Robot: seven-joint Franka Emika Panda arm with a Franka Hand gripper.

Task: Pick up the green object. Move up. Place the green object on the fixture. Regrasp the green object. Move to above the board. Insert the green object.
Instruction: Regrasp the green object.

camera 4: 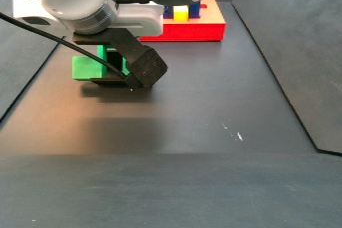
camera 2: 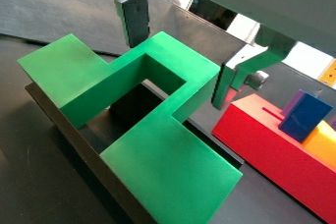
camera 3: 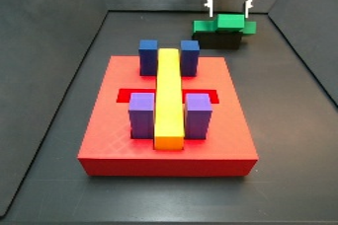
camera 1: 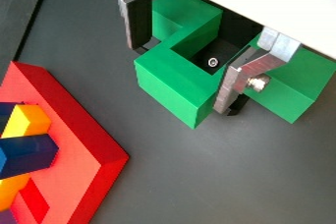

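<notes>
The green object [camera 1: 164, 81], a bright green notched block, rests on the black fixture [camera 3: 224, 40] at the far end of the floor. My gripper [camera 1: 182, 71] hangs tilted over it with one silver finger on each side of its narrow middle part. In a wrist view a slim gap shows between one finger [camera 2: 133, 20] and the green object [camera 2: 157, 71], so the gripper is open. The fixture's dark plate with a screw [camera 1: 211, 62] shows inside the notch. The red board [camera 3: 119, 130] lies apart from them, nearer the front.
The board carries a long yellow bar [camera 3: 169, 96], two blue blocks [camera 3: 149, 56] and two purple blocks [camera 3: 142, 113]. Raised dark walls [camera 3: 310, 71] bound the floor. In a side view the wrist's black housing [camera 4: 138, 64] hides part of the green object [camera 4: 88, 68].
</notes>
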